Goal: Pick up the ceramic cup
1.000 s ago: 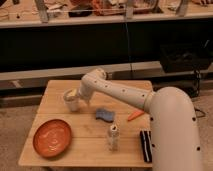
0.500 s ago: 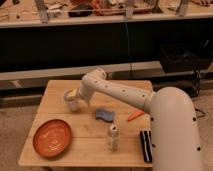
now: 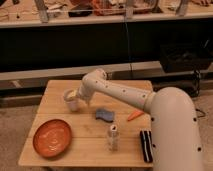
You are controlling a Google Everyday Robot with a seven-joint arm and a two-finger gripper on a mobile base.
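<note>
On table (image 3: 55,95), claw (image 3: 76,97) stays at ceramic cup (image 3: 71,101), unmoved.

Readable text: none on the table (image 3: 60,92) or its objects.
Gripper (image 3: 76,96): at the ceramic cup (image 3: 71,100), ten o'clock.

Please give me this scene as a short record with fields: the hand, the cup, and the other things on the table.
hand: at the ceramic cup, far left part of the table
ceramic cup: upright, at the hand
orange plate: near left corner
blue sponge: table middle
shaker bottle: upright, nearer than the sponge
orange object: right of the sponge
black object: near right edge
table: wooden
</note>
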